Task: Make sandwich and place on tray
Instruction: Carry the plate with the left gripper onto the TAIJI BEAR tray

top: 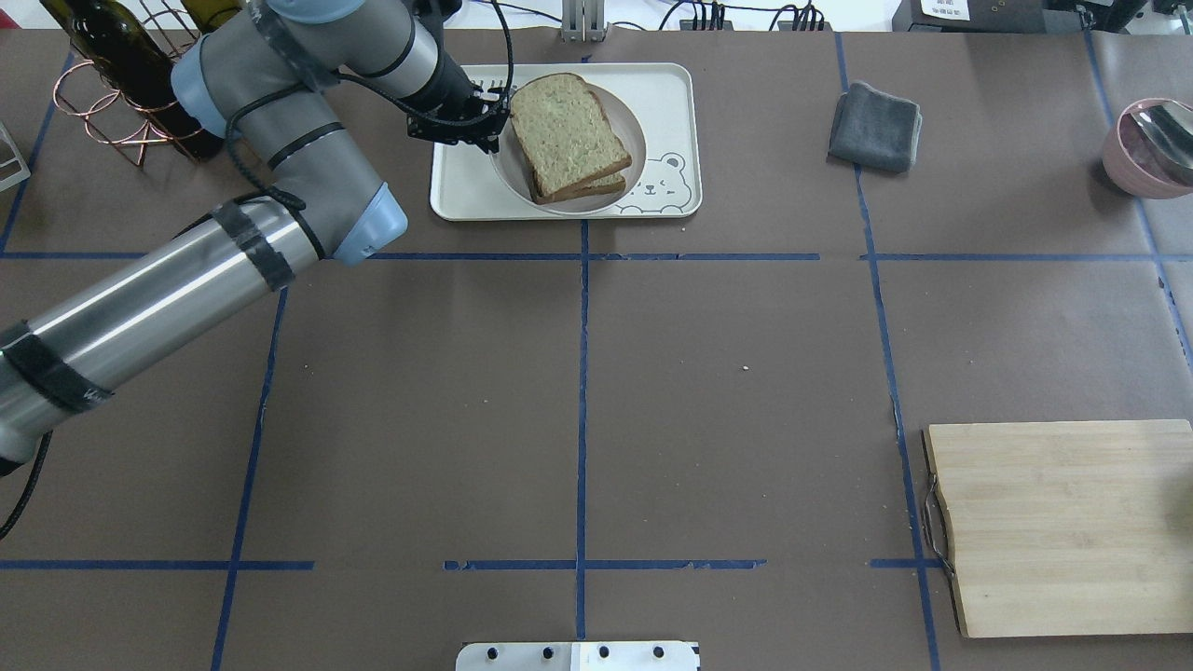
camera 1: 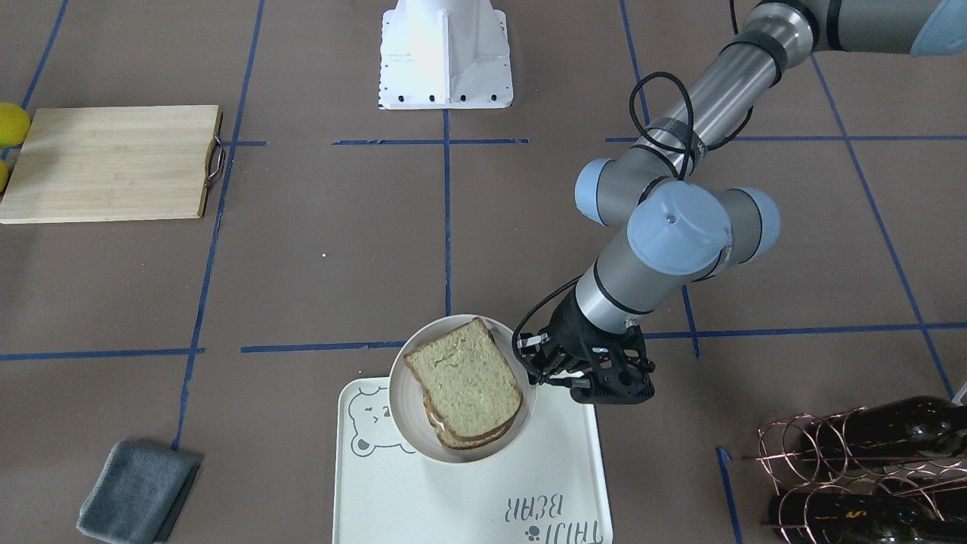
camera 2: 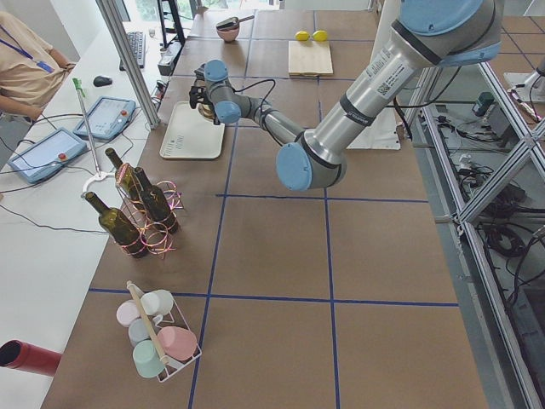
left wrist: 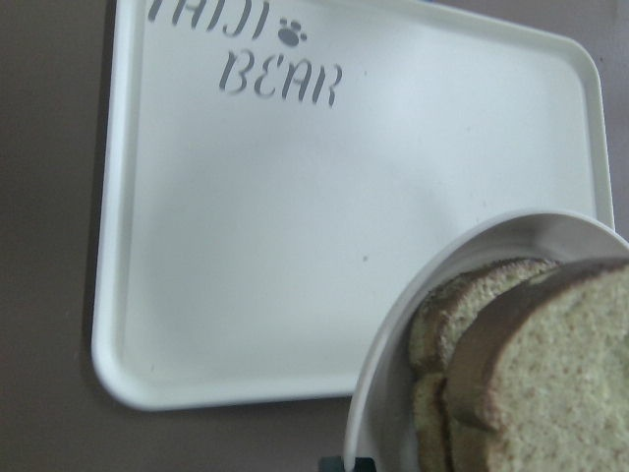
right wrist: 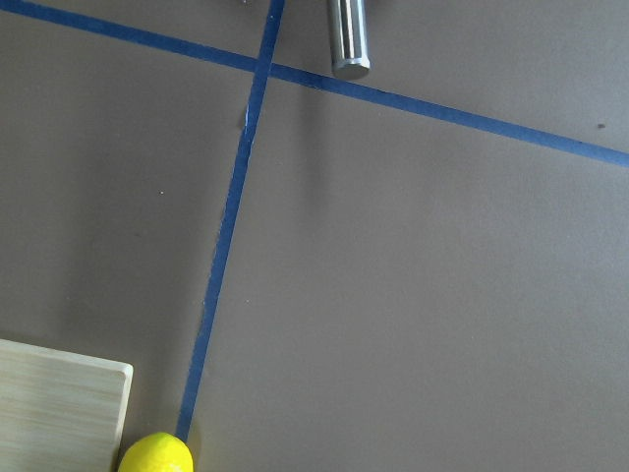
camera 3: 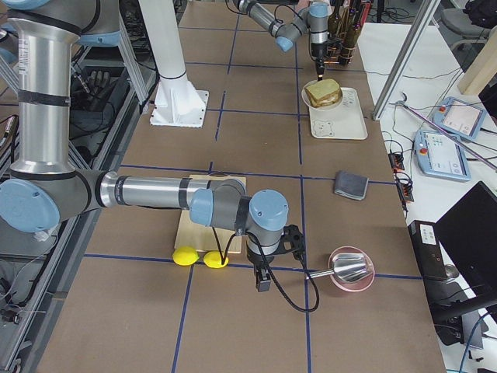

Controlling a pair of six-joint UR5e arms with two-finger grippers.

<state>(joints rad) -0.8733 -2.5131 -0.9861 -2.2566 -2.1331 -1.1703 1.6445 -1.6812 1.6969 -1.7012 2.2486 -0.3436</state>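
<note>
The sandwich (camera 1: 464, 381), greenish-tan bread slices stacked with brown crusts, lies on a round white plate (camera 1: 404, 408); no egg shows. The plate is over the near edge of the white bear tray (camera 1: 468, 499), and it does not rest on it. My left gripper (camera 1: 529, 366) is shut on the plate's rim at the robot's left side, as the overhead view (top: 494, 121) also shows. The left wrist view shows the sandwich (left wrist: 531, 383), plate rim (left wrist: 393, 344) and tray (left wrist: 295, 246). My right gripper (camera 3: 262, 278) hangs far off near the lemons; it is open.
A wooden cutting board (top: 1062, 522) lies at the robot's near right, with two lemons (camera 3: 198, 256) beside it. A grey cloth (top: 876, 126) lies right of the tray. A wire rack of wine bottles (top: 112, 84) stands left of it. A pink bowl with a metal scoop (top: 1151, 144) is far right.
</note>
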